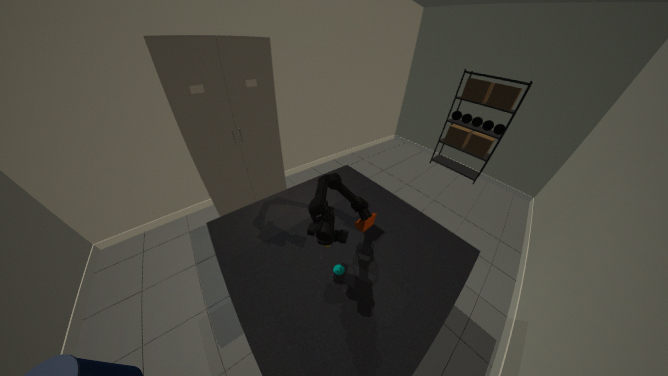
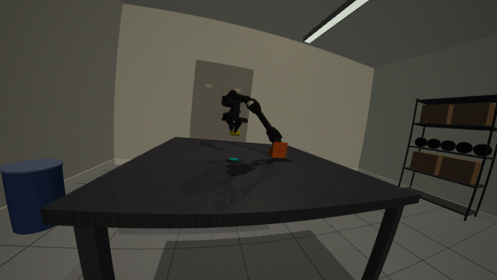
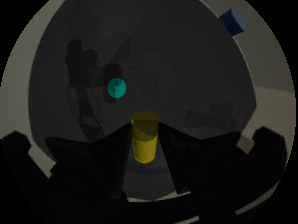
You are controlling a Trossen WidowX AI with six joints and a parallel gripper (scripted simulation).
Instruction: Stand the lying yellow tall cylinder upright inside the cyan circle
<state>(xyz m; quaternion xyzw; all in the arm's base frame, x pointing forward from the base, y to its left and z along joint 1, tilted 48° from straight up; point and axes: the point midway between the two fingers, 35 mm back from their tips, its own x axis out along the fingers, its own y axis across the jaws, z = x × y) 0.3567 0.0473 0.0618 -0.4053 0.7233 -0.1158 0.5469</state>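
The yellow tall cylinder is held in the air above the table, lying roughly level in the exterior view. Only a sliver of it shows under the arm in the top view. My gripper is shut on it, one finger on each side. The cyan circle lies flat on the dark table, nearer to the exterior view than the cylinder is. In the wrist view it is up and left of the cylinder, with a shadow partly over it.
The dark table carries an orange block at the arm's base, right of the cyan circle in the top and exterior views. A blue barrel and a shelf rack stand off the table.
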